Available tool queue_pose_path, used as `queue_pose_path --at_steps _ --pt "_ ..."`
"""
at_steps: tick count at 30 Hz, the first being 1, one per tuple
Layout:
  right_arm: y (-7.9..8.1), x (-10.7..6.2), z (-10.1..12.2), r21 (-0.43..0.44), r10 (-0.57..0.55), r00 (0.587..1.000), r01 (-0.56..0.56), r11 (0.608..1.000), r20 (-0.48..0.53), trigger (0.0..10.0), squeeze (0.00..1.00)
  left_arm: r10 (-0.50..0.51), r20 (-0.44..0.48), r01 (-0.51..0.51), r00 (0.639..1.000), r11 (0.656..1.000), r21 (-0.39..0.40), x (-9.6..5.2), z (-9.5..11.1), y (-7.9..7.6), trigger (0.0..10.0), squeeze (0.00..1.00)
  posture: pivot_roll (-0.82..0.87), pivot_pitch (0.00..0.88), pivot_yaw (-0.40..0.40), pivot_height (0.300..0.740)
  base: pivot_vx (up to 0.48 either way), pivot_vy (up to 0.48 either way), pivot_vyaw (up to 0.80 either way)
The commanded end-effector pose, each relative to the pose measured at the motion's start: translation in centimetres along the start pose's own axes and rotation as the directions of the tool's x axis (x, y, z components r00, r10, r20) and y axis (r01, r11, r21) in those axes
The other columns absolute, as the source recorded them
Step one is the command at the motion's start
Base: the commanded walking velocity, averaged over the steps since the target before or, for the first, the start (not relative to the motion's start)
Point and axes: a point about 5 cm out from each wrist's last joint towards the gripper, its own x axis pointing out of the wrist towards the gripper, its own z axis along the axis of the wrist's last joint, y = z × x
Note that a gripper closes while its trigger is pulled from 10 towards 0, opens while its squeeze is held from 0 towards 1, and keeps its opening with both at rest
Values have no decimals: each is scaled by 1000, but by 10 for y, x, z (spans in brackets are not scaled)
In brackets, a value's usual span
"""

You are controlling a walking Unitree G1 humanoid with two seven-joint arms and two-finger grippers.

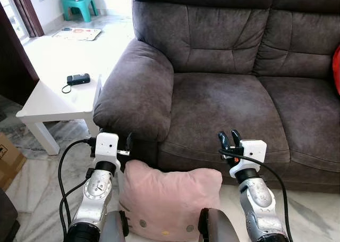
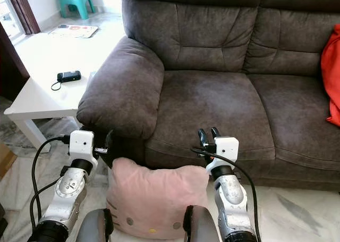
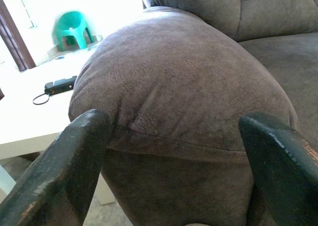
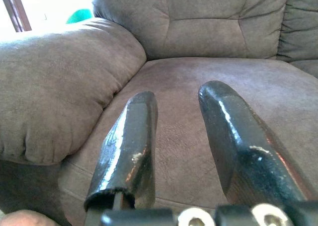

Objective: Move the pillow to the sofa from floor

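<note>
Left eye view: big dark grey-brown fabric sofa (image 1: 234,88) takes up most of the frame, two seat cushions, fat rounded armrest (image 1: 135,90) on the robot's left side. White low side table (image 1: 50,101) sits just beside that armrest, on pale marble floor (image 1: 32,173). Pink square pillow with a cat-face print (image 1: 167,199) stands on the floor, leaning against the sofa's front below the seat edge, between the two silver arms; seat above it is bare. Red cloth item (image 2: 332,74) lies on the far right seat cushion, cut by the frame edge. Teal plastic child chair (image 1: 78,0) stands far back by the wall, flat printed mat (image 1: 78,33) on the floor near it. Brown cardboard box (image 1: 8,159) at the left edge on the floor, contents not visible. Small black device with a cord loop (image 1: 77,80) lies on the table top. Left gripper (image 1: 129,144) is at the pillow's upper left corner, just under the armrest; left wrist view shows its black fingers (image 3: 64,171) spread wide apart, nothing between them, facing the armrest. Right gripper (image 1: 229,138) is raised at the seat's front edge, above the pillow's upper right corner; right wrist view shows its fingers (image 4: 129,146) apart with a narrow gap, holding nothing, pointed over the seat cushion.
</note>
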Motion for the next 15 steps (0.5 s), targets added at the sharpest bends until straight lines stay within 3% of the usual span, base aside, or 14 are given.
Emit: queue_pose_path --at_steps 1,15 --pt "-4 2 5 5 -13 1000 13 1000 12 10000 0 8 2 -8 1000 1000 1 0 0 1 10000 0 51 0 -50 551 0 0 0" --pt "-1 3 4 -6 14 1000 -14 1000 -4 10000 0 17 -8 -17 1000 1000 -1 0 -1 2 10000 0 49 0 -53 551 0 0 0"
